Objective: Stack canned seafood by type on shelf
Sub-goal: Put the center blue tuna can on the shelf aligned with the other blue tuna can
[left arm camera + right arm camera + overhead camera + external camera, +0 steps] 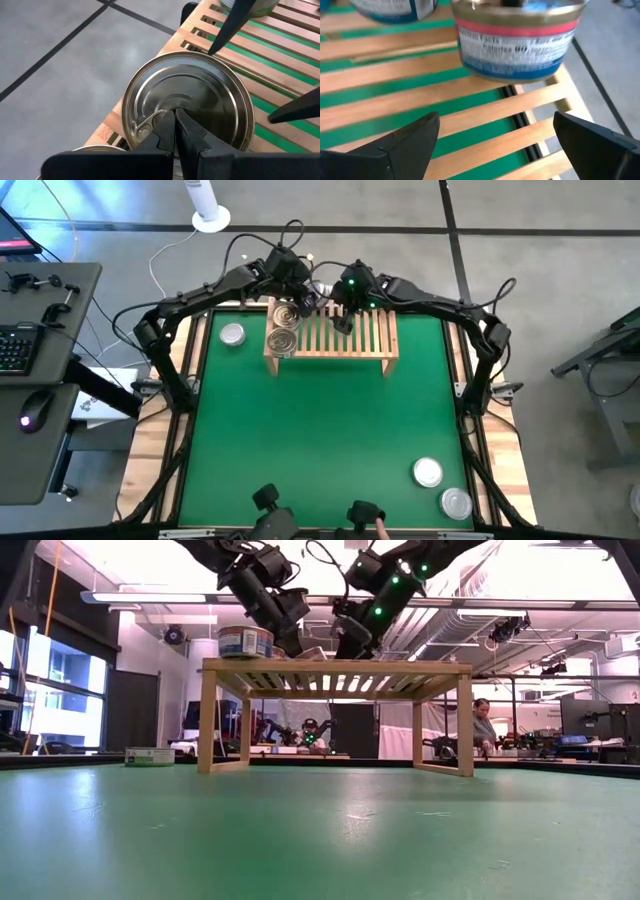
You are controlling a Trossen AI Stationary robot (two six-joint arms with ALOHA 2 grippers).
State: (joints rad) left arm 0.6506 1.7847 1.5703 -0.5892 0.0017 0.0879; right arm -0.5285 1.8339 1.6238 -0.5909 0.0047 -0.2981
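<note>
The green mat (320,430) covers the table and carries the shelf (331,340), a light-wood slatted rack standing near the mat's far edge.

Left arm: its gripper (296,285) sits over the far left corner of the shelf. In the left wrist view the fingers (175,135) are pressed together and hold the pull ring on the top of a tin (187,102).

Right arm: its gripper (343,308) hangs over the shelf's far edge, just right of the left gripper. In the right wrist view the fingers (415,135) are spread wide above the slats, facing a labelled tin (520,42) that the left gripper holds above the shelf's edge.

Tins on the shelf: gold-tan tins (283,340) are grouped at the shelf's left end; the low view shows a labelled can (245,641) on that end of the slatted top.

Tins off the shelf: one silver-topped tin (232,334) lies on the mat just left of the shelf. Two more silver-topped tins (428,472) (457,502) lie well apart from the shelf, at the mat's near right corner.
</note>
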